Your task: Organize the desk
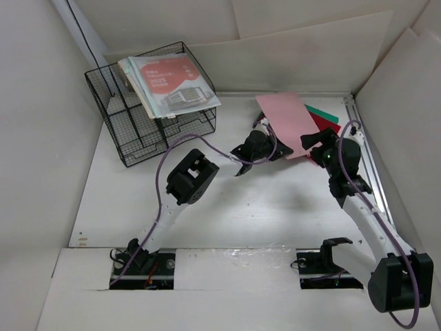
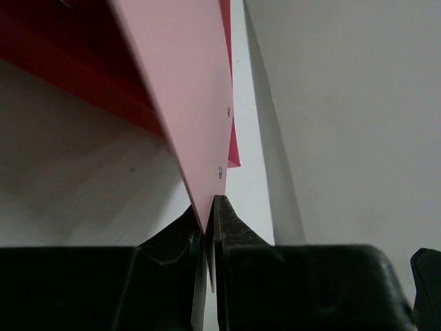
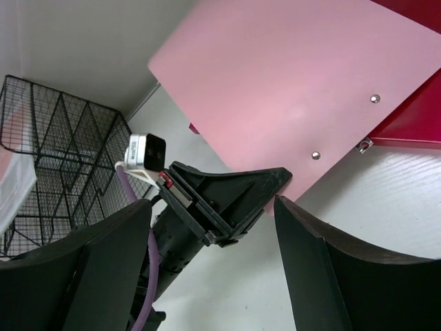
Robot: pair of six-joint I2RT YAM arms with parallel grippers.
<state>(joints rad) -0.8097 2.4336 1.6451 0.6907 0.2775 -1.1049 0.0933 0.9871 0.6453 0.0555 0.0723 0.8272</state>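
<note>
Tabletop (image 1: 262, 207) spread beneath both arms. Left end effector (image 2: 210, 207) pinched tight on edge of pink folder (image 1: 289, 121), near far right corner. Right end effector (image 1: 317, 140) wide open, empty, just beside.

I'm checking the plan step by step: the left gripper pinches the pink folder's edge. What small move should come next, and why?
Probably raise the left gripper slightly, lifting the pink folder off the red folder. Its jaws are shut on the pink edge, the right gripper stands open, holding nothing, and the wire basket waits to the left.
</note>
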